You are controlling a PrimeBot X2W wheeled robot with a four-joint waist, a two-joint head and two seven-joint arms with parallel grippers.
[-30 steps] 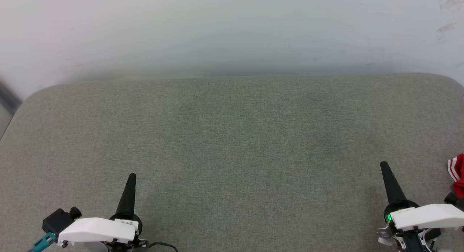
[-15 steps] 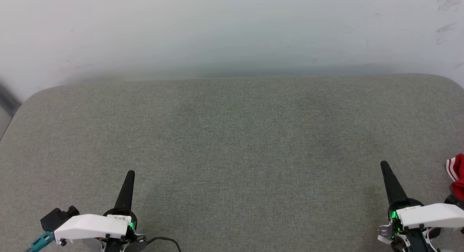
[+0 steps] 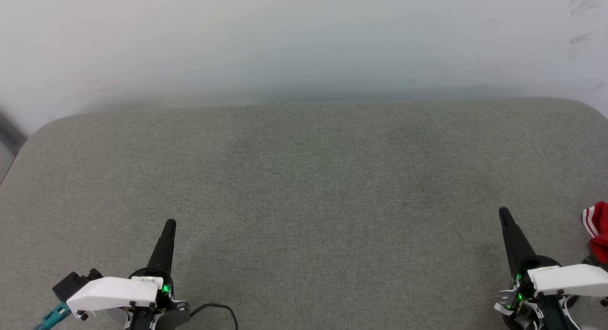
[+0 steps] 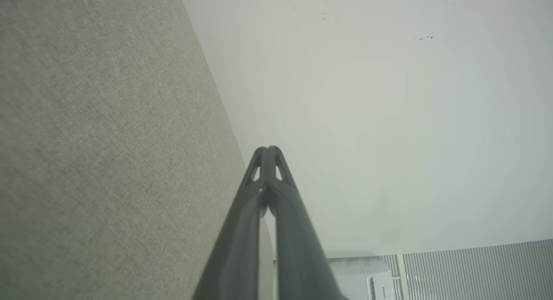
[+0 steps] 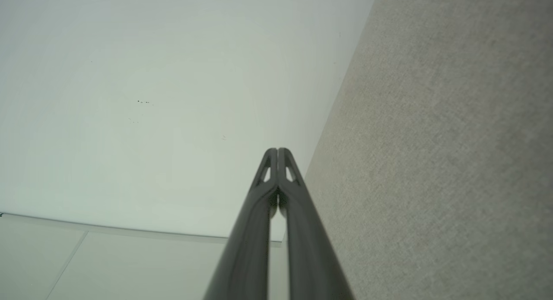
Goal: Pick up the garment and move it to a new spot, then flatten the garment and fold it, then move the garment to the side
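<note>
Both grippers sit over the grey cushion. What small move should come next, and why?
Probably swing the right gripper rightward toward the red garment and open its jaws. The garment lies at the head view's right edge, apart from that gripper; both it and the left gripper are shut and empty.

We see only a corner of the red, white-striped fabric garment; the head view's right edge cuts off the rest.
</note>
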